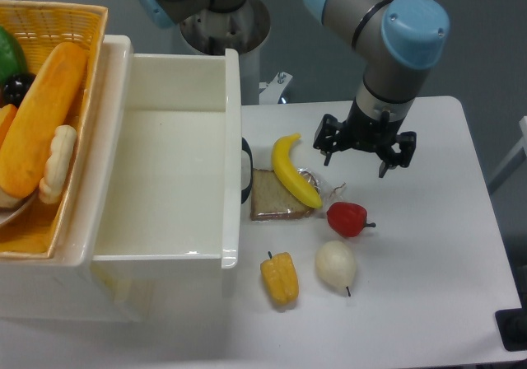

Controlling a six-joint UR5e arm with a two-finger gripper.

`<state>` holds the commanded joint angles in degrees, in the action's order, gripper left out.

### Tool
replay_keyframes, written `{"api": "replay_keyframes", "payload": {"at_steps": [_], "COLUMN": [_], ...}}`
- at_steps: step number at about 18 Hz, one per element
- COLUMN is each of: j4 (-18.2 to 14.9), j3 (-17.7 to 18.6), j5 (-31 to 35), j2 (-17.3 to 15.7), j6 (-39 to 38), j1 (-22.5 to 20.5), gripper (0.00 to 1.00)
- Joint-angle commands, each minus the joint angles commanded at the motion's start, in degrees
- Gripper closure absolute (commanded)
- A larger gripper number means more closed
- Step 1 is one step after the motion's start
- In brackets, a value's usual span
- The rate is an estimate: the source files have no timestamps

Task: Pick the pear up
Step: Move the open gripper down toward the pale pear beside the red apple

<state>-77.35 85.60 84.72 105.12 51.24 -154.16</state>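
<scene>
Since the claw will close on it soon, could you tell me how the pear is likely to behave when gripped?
The pear looks glossy and smooth, so it may slip between the fingers. Its rounded egg shape, lying free on the table, suggests it could roll if nudged. It appears to be hard plastic, so probably stiff and light. The claw hangs open above.

Single fixed camera, mounted above the white table [428, 262] and facing steeply down and toward the robot base [222, 15], which lies at the far edge. Range is moderate: most of the tabletop fills the frame. The white bin [177, 163] sits left of the base and is cut by the left border. No second view, so no overlap.
</scene>
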Motion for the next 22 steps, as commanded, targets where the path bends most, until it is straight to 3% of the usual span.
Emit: {"api": "replay_keyframes", "payload": {"at_steps": [10, 16, 19, 22], "j4": [2.0, 6.2, 6.8, 11.1], "j3": [1.5, 3.6, 2.9, 2.7], "j5": [0.9, 0.8, 0.5, 0.4], "j2": [1.9, 4.7, 7.0, 9.4], "j6": [-1.8, -5.2, -11.8, -14.4], "j1": [0.0, 0.3, 0.4, 1.0], "gripper": [0.00, 0.00, 0.00, 0.00]}}
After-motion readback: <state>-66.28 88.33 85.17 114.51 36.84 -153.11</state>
